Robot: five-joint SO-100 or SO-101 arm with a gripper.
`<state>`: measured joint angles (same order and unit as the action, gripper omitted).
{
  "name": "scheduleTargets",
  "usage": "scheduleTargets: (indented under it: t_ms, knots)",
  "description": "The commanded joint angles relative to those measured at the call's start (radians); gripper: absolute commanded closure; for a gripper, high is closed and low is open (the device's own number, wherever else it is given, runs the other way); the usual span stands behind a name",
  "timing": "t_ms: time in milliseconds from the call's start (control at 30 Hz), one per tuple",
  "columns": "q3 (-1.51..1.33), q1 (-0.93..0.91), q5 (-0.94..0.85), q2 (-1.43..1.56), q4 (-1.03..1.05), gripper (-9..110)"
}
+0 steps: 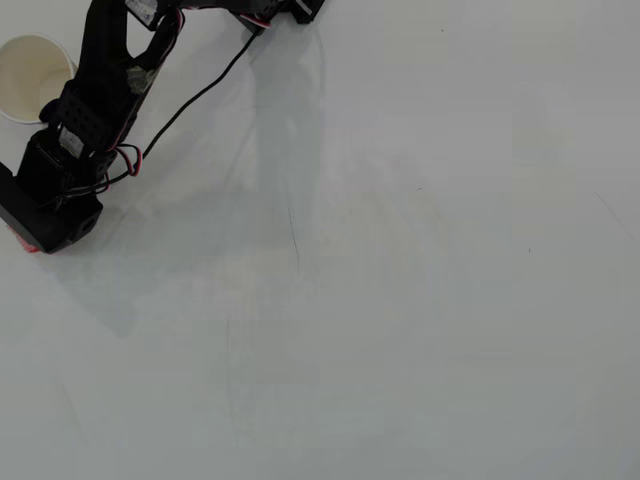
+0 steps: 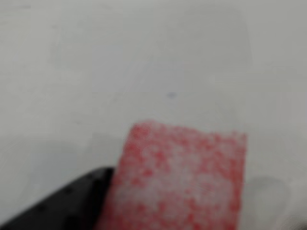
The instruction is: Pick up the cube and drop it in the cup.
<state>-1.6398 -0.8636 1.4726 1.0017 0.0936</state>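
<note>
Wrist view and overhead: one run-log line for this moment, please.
phase: at cube | cube: beside black finger | cup: upright, empty | grip: unclear

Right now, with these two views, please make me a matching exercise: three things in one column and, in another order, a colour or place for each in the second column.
Things:
1. cube
2. paper cup
3. black cable

Descriptions:
A. cream-white, at the left edge of the overhead view, partly behind the arm
B. red with whitish speckles, fills the lower wrist view, blurred
C. thin dark line across the white table from the arm to the top edge

Pairs: 1-B, 2-A, 3-C
</note>
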Motion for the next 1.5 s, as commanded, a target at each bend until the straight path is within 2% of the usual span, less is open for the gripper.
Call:
scheduleTargets:
  t_ms: [0,200,333,600,1033,1467]
  knots:
    - [0.081,-0.005,-0.009,0.091,-0.008,63]
    - [0.08,0.003,-0.009,0.097,0.006,66]
    - [0.08,0.009,-0.009,0.103,0.055,78]
    - [0.078,0.009,-0.009,0.109,0.046,94]
    - [0.075,0.018,-0.006,0.161,0.041,96]
    - [-0.13,0.046,0.002,0.48,0.054,96]
